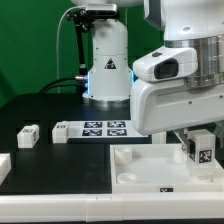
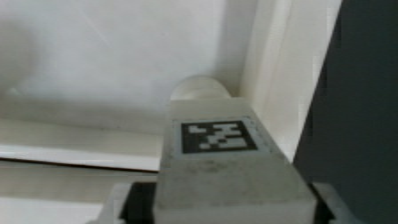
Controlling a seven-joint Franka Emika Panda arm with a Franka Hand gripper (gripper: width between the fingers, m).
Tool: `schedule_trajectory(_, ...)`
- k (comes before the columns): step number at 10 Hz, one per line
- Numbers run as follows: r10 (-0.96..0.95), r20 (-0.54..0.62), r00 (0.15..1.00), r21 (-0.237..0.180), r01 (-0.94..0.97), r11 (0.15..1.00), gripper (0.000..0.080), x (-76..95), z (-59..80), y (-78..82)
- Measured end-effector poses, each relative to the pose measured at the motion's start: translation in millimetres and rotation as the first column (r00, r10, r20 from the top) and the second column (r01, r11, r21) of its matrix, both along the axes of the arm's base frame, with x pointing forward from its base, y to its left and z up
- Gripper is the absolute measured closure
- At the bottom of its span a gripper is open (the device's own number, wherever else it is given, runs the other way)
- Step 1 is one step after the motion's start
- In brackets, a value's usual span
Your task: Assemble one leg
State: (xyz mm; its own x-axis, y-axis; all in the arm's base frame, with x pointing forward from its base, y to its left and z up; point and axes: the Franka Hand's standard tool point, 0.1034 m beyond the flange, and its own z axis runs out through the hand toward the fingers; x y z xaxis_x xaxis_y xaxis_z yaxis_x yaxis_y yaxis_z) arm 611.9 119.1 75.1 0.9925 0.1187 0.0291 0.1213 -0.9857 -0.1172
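My gripper (image 1: 200,152) is shut on a leg (image 1: 201,153), a small white block with a black-and-white marker, and holds it over the right end of the large white tray-like part (image 1: 150,172). In the wrist view the leg (image 2: 217,140) stands up between my fingers (image 2: 146,198), its tip close to the tray's raised inner wall (image 2: 267,70). Whether the tip touches the tray is hidden. Another leg (image 1: 27,135) lies on the black table at the exterior view's left.
The marker board (image 1: 92,129) lies in front of the robot base (image 1: 106,60). A white part (image 1: 4,166) sits at the exterior view's left edge. Two white round parts lie on the tray's near left side.
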Motion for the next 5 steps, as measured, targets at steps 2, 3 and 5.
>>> schedule_trajectory(2, -0.283, -0.024, 0.959, 0.002, 0.283, 0.959, 0.0509, 0.7, -1.1, -1.8)
schedule_trajectory(3, -0.392, -0.026, 0.920, 0.004, 0.392, 0.920, 0.0509, 1.8, -1.4, -2.4)
schedule_trajectory(5, -0.627, -0.058, 0.777, -0.005, 0.628, 0.778, 0.0508, 2.1, -1.6, -4.2)
